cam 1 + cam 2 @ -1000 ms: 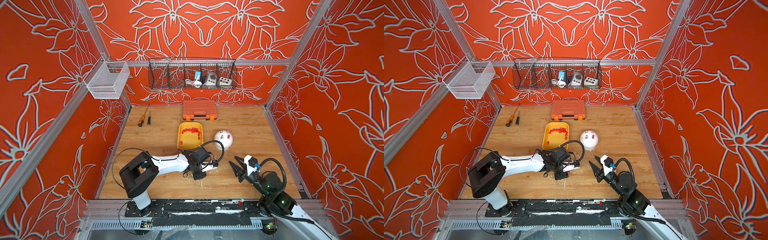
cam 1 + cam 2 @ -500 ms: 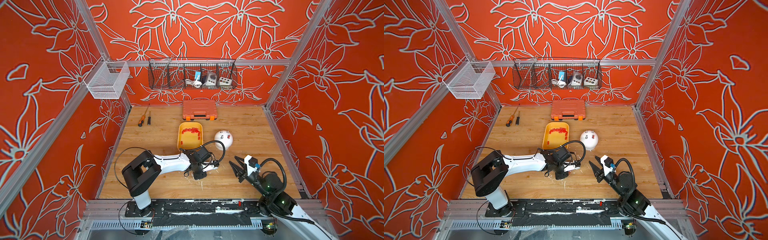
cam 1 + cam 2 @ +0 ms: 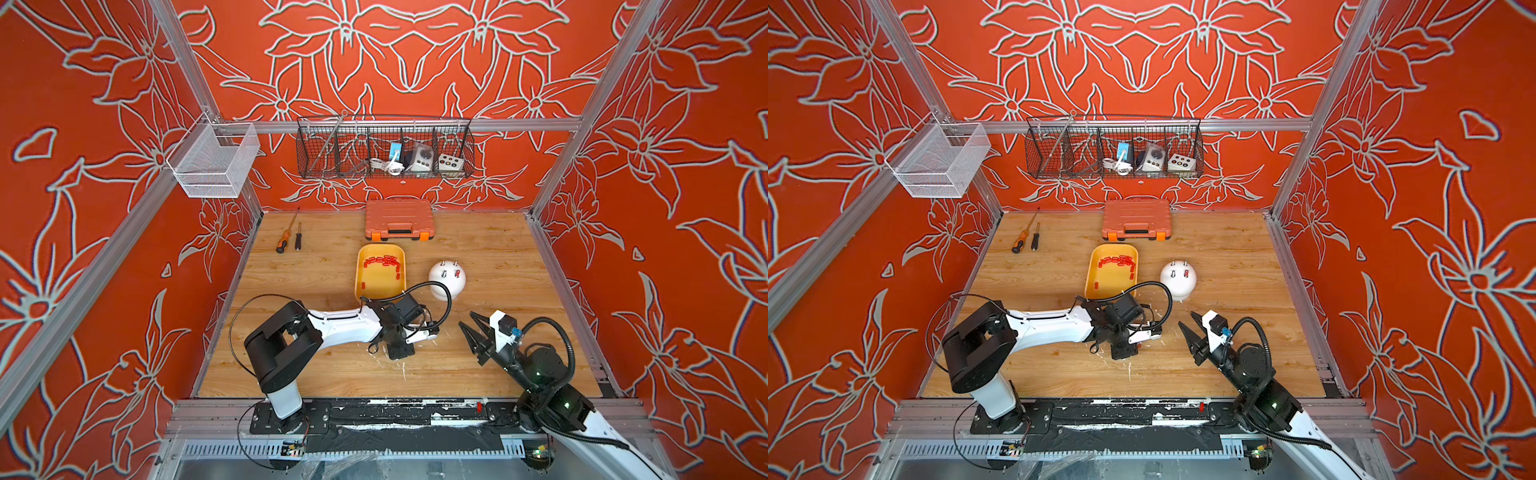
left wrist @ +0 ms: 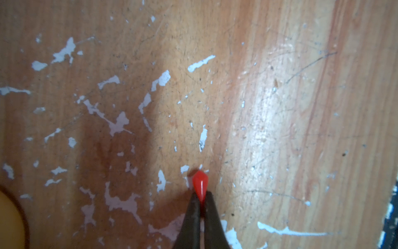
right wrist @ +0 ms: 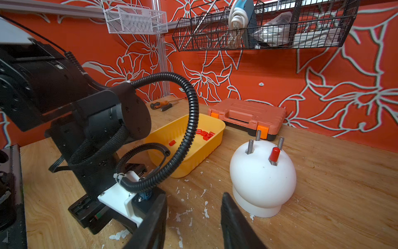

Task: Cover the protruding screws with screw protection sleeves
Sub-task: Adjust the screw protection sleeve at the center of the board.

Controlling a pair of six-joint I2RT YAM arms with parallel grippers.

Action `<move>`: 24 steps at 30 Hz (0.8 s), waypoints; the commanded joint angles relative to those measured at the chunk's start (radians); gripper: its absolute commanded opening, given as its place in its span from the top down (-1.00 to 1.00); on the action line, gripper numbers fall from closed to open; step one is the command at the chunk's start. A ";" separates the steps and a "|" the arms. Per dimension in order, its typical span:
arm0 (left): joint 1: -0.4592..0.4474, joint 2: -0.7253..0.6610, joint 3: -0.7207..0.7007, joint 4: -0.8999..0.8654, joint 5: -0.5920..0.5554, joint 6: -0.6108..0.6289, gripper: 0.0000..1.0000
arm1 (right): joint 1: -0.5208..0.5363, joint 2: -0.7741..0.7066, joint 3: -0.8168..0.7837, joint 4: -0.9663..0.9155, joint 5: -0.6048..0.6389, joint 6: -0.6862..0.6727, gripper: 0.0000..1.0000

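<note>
Left tool (image 4: 201, 199) on sleeve (image 4: 200, 182) — near tray (image 3: 380, 286)

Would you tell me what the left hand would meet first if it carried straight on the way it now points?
The wooden table. The left hand points down at it, shut on a red sleeve, so the sleeve's tip would touch the wood first; the gap looks small, though depth is unclear.
</note>
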 commanded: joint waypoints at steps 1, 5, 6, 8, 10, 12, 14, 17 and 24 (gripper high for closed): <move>-0.006 0.014 0.003 -0.026 0.004 0.015 1.00 | -0.003 -0.009 -0.001 -0.009 0.023 -0.014 0.13; -0.006 -0.025 -0.028 0.003 -0.003 0.009 1.00 | -0.003 -0.010 0.001 -0.014 0.027 -0.012 0.14; -0.006 -0.043 -0.040 0.017 -0.004 0.006 1.00 | -0.003 -0.010 0.001 -0.016 0.028 -0.011 0.14; -0.006 -0.088 -0.069 0.050 0.009 -0.001 1.00 | -0.003 -0.010 0.004 -0.020 0.027 -0.003 0.15; -0.004 -0.135 -0.098 0.092 0.028 -0.014 1.00 | -0.002 -0.010 0.006 -0.026 0.024 0.005 0.16; 0.005 -0.184 -0.126 0.135 0.065 -0.032 1.00 | -0.002 -0.010 0.013 -0.037 0.017 0.011 0.16; 0.019 -0.235 -0.158 0.174 0.100 -0.057 1.00 | -0.003 -0.010 0.023 -0.045 0.007 0.027 0.17; 0.061 -0.329 -0.234 0.261 0.178 -0.101 1.00 | -0.003 0.002 0.038 -0.035 -0.063 0.068 0.16; 0.197 -0.597 -0.454 0.518 0.408 -0.223 1.00 | -0.004 0.270 0.134 0.051 -0.403 0.161 0.17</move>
